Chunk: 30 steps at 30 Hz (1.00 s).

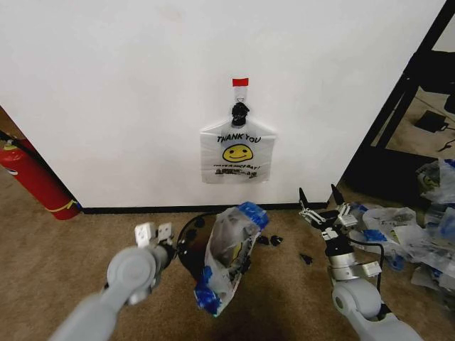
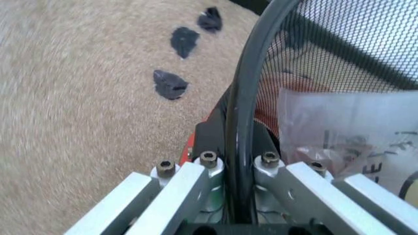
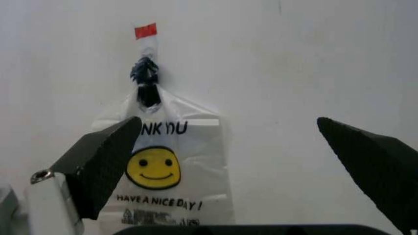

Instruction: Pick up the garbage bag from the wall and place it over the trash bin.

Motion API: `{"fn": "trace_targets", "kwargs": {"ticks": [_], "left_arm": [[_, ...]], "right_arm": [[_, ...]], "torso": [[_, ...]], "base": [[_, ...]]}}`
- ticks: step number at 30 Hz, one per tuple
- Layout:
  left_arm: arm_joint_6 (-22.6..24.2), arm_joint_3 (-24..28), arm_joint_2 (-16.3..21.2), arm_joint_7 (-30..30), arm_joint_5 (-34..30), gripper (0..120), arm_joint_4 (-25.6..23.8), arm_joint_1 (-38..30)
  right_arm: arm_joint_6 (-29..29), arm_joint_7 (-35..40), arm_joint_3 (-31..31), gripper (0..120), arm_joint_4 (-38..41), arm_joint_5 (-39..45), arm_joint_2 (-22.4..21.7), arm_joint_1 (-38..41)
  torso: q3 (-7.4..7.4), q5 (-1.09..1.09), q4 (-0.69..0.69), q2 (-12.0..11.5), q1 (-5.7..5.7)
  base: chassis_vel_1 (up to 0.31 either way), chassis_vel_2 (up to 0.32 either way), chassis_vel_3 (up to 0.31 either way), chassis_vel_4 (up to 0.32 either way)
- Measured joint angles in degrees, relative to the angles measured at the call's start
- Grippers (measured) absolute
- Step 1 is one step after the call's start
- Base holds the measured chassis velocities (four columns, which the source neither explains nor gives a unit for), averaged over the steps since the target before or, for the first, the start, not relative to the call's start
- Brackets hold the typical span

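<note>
Garbage bag [image 1: 237,153]: thin, translucent white, hangs flat on wall [image 1: 128,92] from black hook [image 1: 240,110] below red tape strip [image 1: 240,82]. Print: "THANK YOU", yellow smiley, "HAVE A NICE DAY!". Right gripper [image 1: 322,201], fingers spread wide, sits below-right of the bag, apart. Left gripper [image 1: 155,232] pinches trash bin [image 1: 186,249] rim below the bag.

Two matte grey tubular arms with round joint housings. Left gripper [image 1: 154,232]: black fingers on pale silver-white links; in the left wrist view, brushed aluminium bars with four small brass-toned hex-socket screws. Right gripper [image 1: 322,204]: black pointed wedge fingers [image 3: 104,164], on a silver ribbed metal wrist with bracket clamps.
</note>
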Motion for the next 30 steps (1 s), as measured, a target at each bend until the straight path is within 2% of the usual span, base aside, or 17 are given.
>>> {"fn": "trace_targets", "kwargs": {"ticks": [2,5,11,15,21,24,28,30], "left_arm": [[-2.18,-0.51,-2.7,-0.5,2.43,0,0.22,1.03],[-3.79,-0.68,-4.29,-0.55,4.96,0,0.59,1.59],[-8.15,1.04,-7.03,0.55,16.6,0,1.99,3.43],[-9.36,1.54,-8.28,0.51,19.69,0,2.58,3.81],[-9.28,1.36,-11.04,-0.11,19.55,0,2.21,4.7],[-7.62,0.95,-13.5,-2.97,16.81,0,2.4,4.5],[-7.12,1.05,-13.76,-3.69,16.58,1,2.73,4.56],[-6.83,1.22,-13.8,-3.55,17.21,9,2.64,5.06]], "right_arm": [[-0.03,-0.13,-0.32,100,-0.01,-0.3,0.22,0.09],[-0.03,-0.29,-0.52,100,-0.01,-0.51,0.28,0.1],[-0.02,-0.43,-0.76,100,0.13,-1.18,0.16,-0.41],[0.0,-0.44,-0.76,100,0.6,-1.32,-0.16,-0.74],[0.02,-0.44,-0.4,100,1.72,-1.34,-0.97,-1.35],[0.03,-0.41,-0.29,100,2.35,-1.35,-1.03,-1.57],[0.04,-0.41,-0.33,100,2.4,-1.49,-0.88,-1.73],[0.12,-0.41,-0.37,100,2.28,-1.66,-0.85,-1.79]], "torso": [[0.0,0.0,-0.01,0.0,0.0],[0.0,0.0,-0.02,0.0,0.0],[0.0,0.01,0.0,0.0,0.0],[0.0,0.01,-0.01,0.0,0.0],[0.0,0.0,0.0,0.0,0.0],[0.0,0.0,0.0,0.0,0.0],[0.01,0.01,0.0,0.0,0.0],[0.0,-0.01,0.0,0.0,0.0]], "base": [[0.0,0.0,0.0,0.0],[0.0,0.0,0.0,0.0],[0.0,0.0,0.0,0.0],[0.0,0.0,0.0,0.0],[0.0,0.0,0.0,0.0],[0.0,0.0,0.0,0.0],[0.0,0.0,0.0,0.0],[0.0,0.0,0.0,0.0]]}}
